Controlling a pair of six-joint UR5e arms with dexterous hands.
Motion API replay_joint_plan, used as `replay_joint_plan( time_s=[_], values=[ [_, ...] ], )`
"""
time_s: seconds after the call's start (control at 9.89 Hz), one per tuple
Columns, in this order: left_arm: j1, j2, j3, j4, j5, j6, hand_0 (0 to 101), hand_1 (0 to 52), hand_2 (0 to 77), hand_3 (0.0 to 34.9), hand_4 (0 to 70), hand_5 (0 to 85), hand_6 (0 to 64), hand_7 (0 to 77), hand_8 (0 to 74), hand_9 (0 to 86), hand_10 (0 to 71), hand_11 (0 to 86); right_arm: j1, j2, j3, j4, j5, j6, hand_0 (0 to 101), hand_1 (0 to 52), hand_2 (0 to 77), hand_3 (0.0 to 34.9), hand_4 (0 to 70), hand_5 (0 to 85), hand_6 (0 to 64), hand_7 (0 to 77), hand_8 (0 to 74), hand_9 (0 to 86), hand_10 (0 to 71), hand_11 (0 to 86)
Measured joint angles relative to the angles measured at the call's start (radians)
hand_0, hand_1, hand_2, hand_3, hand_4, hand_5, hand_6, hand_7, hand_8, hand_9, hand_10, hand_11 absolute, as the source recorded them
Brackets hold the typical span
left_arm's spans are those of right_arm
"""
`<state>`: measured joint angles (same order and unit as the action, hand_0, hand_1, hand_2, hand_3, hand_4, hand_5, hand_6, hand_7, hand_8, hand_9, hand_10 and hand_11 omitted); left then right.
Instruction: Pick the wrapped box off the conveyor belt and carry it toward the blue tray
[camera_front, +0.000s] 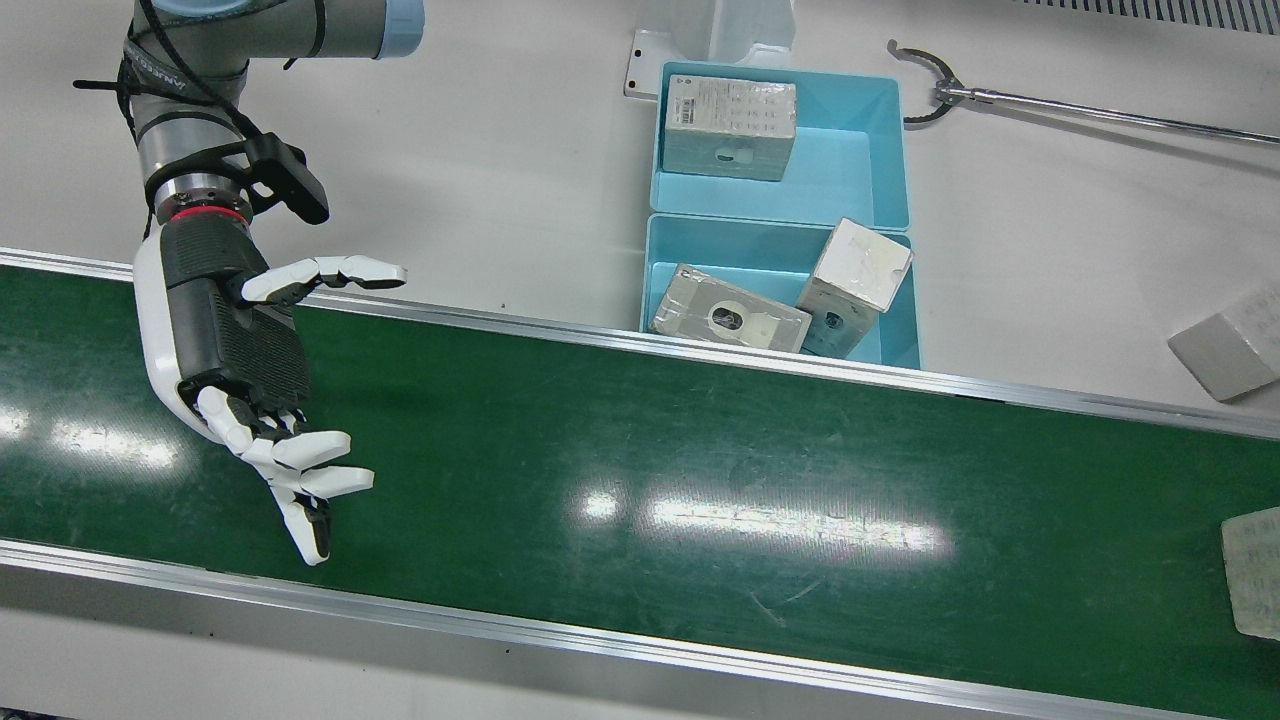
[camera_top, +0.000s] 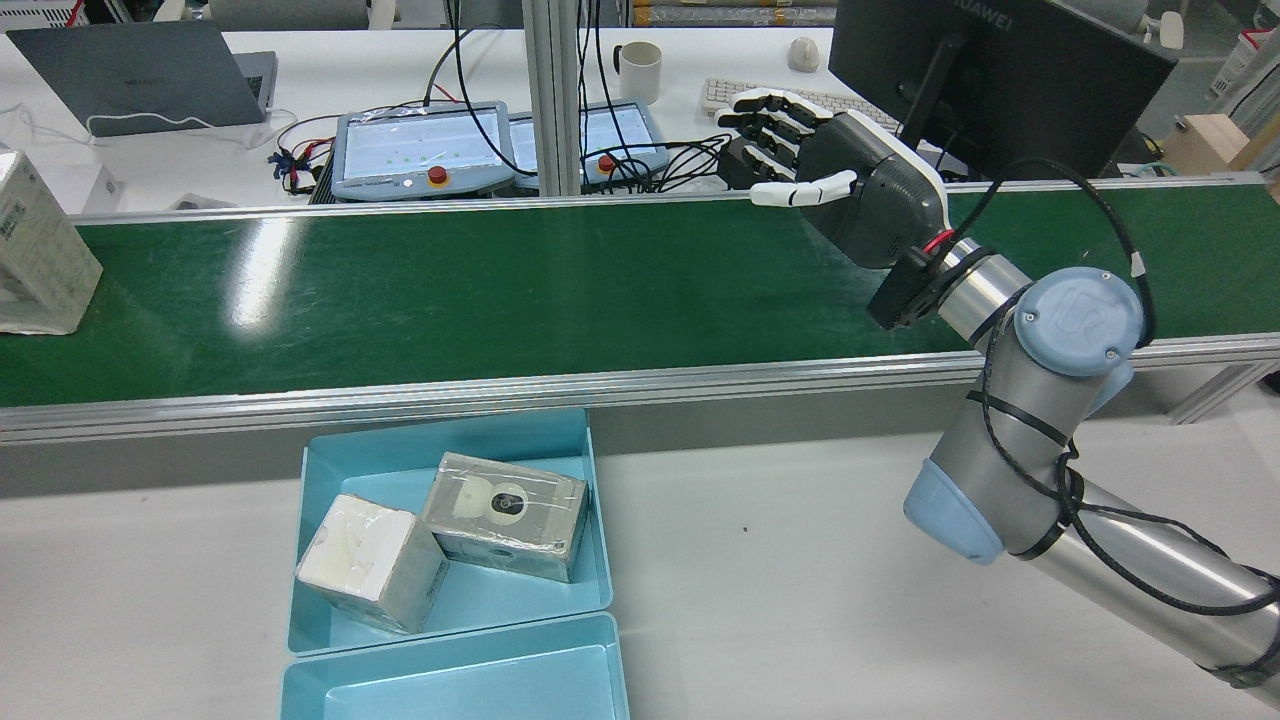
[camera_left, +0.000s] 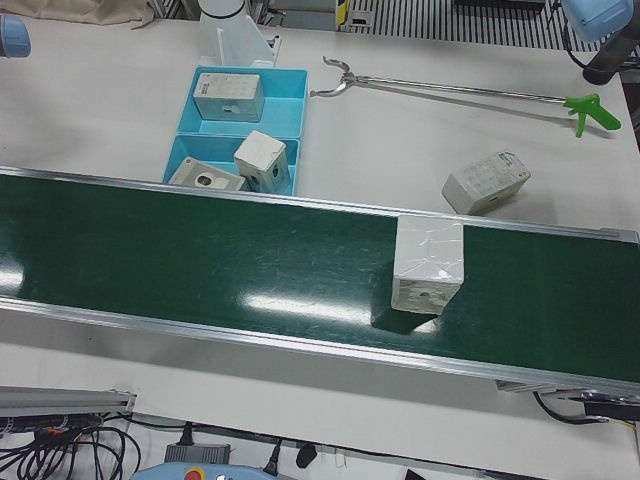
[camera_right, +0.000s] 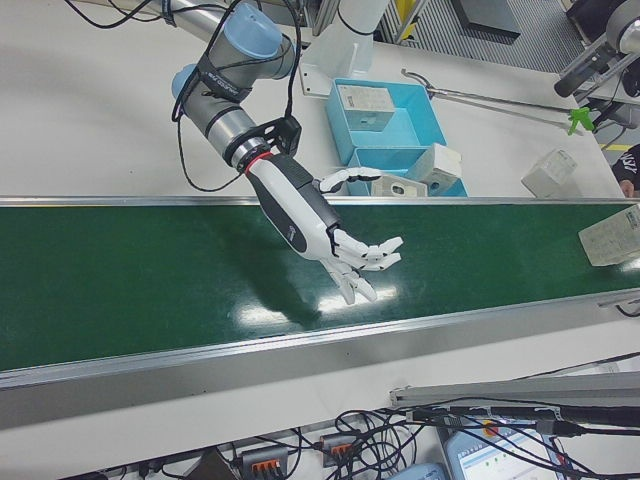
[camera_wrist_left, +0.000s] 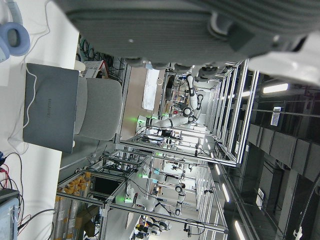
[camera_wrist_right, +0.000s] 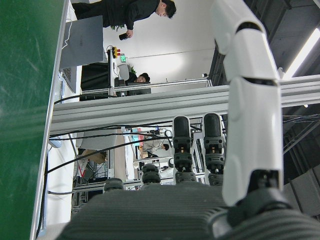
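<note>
Green belt: right hand spread, empty, far left; should wait until box arrives, then clamp opposite faces.

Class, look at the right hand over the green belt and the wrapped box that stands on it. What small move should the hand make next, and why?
Probably hold open above the belt and wait. The right hand hangs spread and empty over the conveyor belt, while the wrapped box stands upright far along the belt toward the robot's left, beyond the blue tray. Closing now would grasp nothing.
</note>
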<state>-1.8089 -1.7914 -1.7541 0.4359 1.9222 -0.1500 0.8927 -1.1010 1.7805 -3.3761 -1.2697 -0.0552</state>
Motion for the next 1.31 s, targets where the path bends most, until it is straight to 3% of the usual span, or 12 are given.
replay_joint_plan(
  time_s=[0.3,0.4,0.51,0.61,0.71,0.81,0.91,1.31],
  values=[
    [0.000,0.000,0.000,0.000,0.000,0.000,0,0.0,0.5,0.0,0.0,1.1,0.0,0.0,0.0,0.0,0.5,0.0,-0.010,0.006,-0.006,-0.003,-0.001,-0.011,49,16.9,19.1,14.6,16.9,31.6,7.6,27.8,2.2,8.2,0.0,1.6],
    [0.000,0.000,0.000,0.000,0.000,0.000,0,0.0,0.5,0.0,0.0,1.1,0.0,0.0,0.0,0.0,0.5,0.0,-0.013,0.009,-0.005,-0.017,0.007,-0.019,49,15.3,16.9,14.9,13.6,31.1,7.6,25.1,2.2,8.2,0.0,1.6],
    [0.000,0.000,0.000,0.000,0.000,0.000,0,0.0,0.5,0.0,0.0,1.1,0.0,0.0,0.5,0.0,0.5,0.0,-0.017,0.011,-0.001,-0.054,0.023,-0.027,49,19.1,20.2,17.0,15.8,31.6,7.6,26.7,2.2,7.6,0.0,1.6],
    [0.000,0.000,0.000,0.000,0.000,0.000,0,0.0,0.5,0.0,0.0,1.1,0.0,0.0,0.0,0.0,0.5,0.0,-0.022,0.014,0.002,-0.096,0.036,-0.033,50,19.1,24.5,16.8,19.1,33.8,8.2,31.1,2.2,7.6,0.0,1.6],
    [0.000,0.000,0.000,0.000,0.000,0.000,0,0.0,0.5,0.0,0.0,1.1,0.0,0.0,0.0,0.0,0.5,0.0,-0.024,0.017,0.003,-0.124,0.043,-0.035,50,19.1,24.5,16.8,19.1,33.8,8.2,31.1,2.2,7.6,0.0,1.6],
    [0.000,0.000,0.000,0.000,0.000,0.000,0,0.0,0.5,0.0,0.0,1.1,0.0,0.5,0.0,0.0,0.0,0.0,-0.025,0.018,0.004,-0.141,0.047,-0.035,51,19.1,22.4,16.9,16.9,33.3,8.2,26.2,2.2,7.6,0.0,1.6],
    [0.000,0.000,0.000,0.000,0.000,0.000,0,0.0,0.5,0.0,0.0,1.1,0.0,0.5,0.0,0.0,0.0,0.0,-0.026,0.017,0.004,-0.146,0.050,-0.033,51,19.6,22.9,16.7,14.2,32.2,3.8,26.2,0.5,6.5,0.0,1.6],
    [0.000,0.000,0.000,0.000,0.000,0.000,0,0.0,0.5,0.0,0.0,1.1,0.0,0.0,0.5,0.0,0.5,0.0,-0.037,0.019,0.003,-0.153,0.050,-0.035,49,16.9,21.8,14.4,11.5,31.6,5.5,23.5,0.0,6.5,0.0,1.6]
  ],
)
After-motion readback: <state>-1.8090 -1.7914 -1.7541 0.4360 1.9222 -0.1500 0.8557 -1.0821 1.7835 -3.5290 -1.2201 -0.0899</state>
